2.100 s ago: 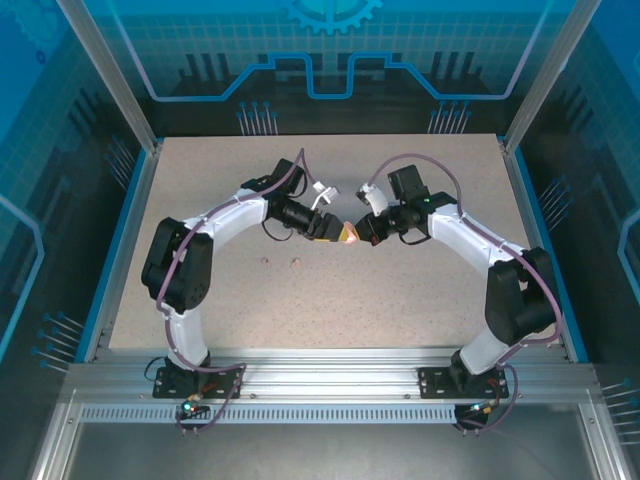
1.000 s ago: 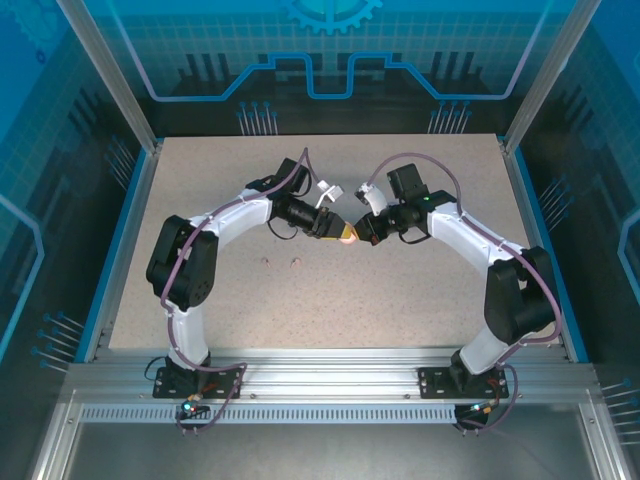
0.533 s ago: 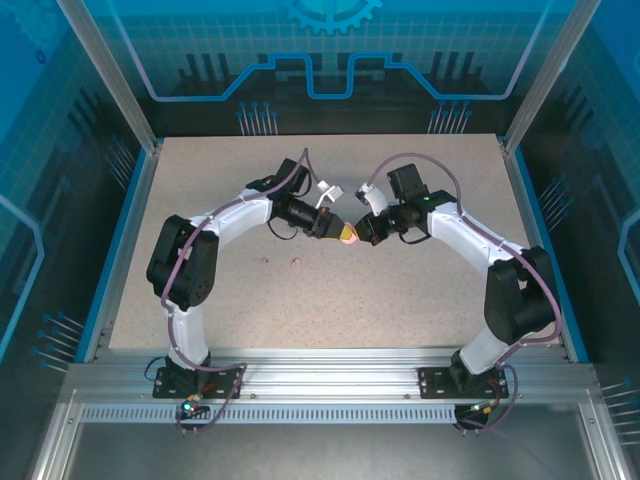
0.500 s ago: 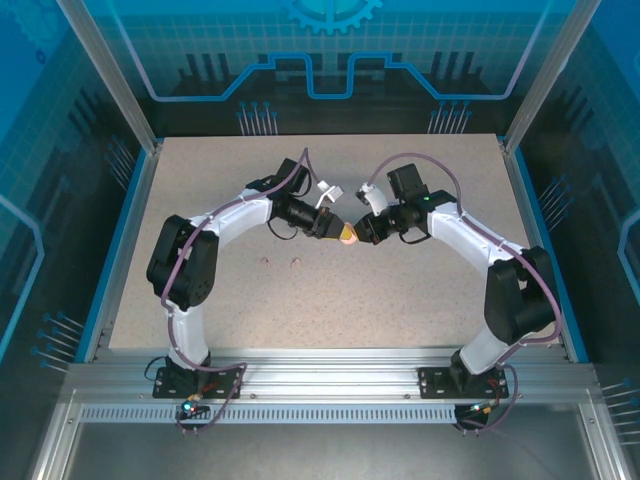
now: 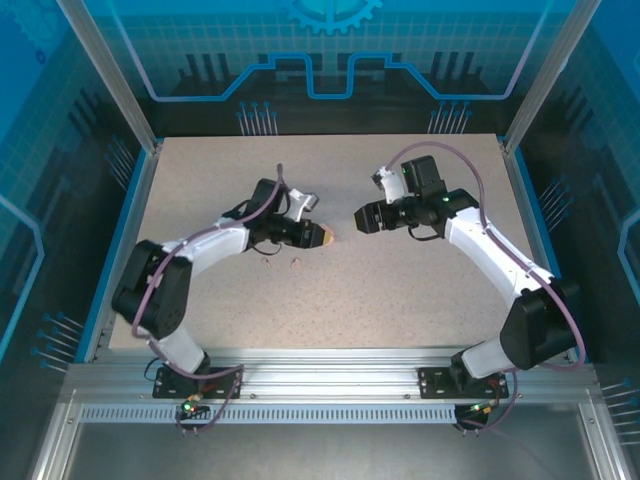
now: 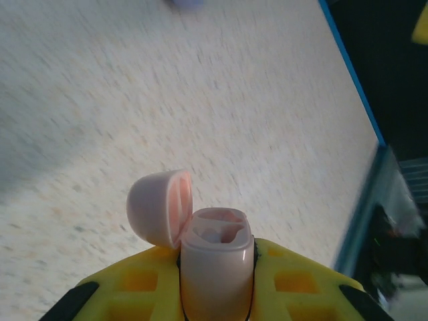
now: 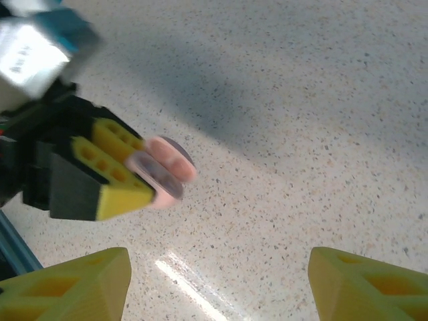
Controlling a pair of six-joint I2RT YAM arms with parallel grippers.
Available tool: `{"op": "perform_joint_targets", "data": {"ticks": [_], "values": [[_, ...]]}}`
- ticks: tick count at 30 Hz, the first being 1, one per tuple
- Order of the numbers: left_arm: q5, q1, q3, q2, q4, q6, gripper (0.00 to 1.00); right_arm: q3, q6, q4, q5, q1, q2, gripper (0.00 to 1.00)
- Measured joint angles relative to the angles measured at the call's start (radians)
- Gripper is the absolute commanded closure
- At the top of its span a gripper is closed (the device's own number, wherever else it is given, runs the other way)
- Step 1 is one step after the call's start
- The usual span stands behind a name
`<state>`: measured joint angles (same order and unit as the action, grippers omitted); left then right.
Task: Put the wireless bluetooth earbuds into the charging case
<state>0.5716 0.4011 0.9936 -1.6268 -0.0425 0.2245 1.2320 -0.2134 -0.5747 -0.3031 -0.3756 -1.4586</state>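
The pale pink charging case [image 6: 216,264], a rounded capsule with its domed lid [image 6: 157,207] hinged open to the left and two moulded wells showing inside, sits clamped upright between the yellow fingers of the left gripper [image 5: 320,236], just above the middle of the speckled table [image 5: 400,290]. Tiny pale pink earbuds [image 5: 295,264], too small to make out in detail, lie on the tabletop just near of that gripper. The right gripper [image 5: 357,217] hangs apart to the right, fingers spread wide and empty.

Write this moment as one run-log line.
left tool: shut on small pale pink plastic charging case, lid open | right tool: open, empty, apart from case
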Motion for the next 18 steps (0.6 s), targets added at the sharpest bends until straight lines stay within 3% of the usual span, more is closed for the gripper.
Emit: {"op": "perform_joint_targets", "data": {"ticks": [4,11,18], "values": [[-0.153,0.000,-0.139,0.142,0.201,0.022,1.00,-0.017,-0.058,-0.044,0.087,-0.065,0.001,0.28],[-0.393,0.000,-0.270,0.277,0.414,0.032,1.00,-0.019,-0.151,-0.097,0.210,-0.187,-0.042,0.28],[-0.567,0.000,-0.323,0.343,0.531,0.030,1.00,0.094,-0.232,-0.163,0.319,-0.339,-0.252,0.29]]}}
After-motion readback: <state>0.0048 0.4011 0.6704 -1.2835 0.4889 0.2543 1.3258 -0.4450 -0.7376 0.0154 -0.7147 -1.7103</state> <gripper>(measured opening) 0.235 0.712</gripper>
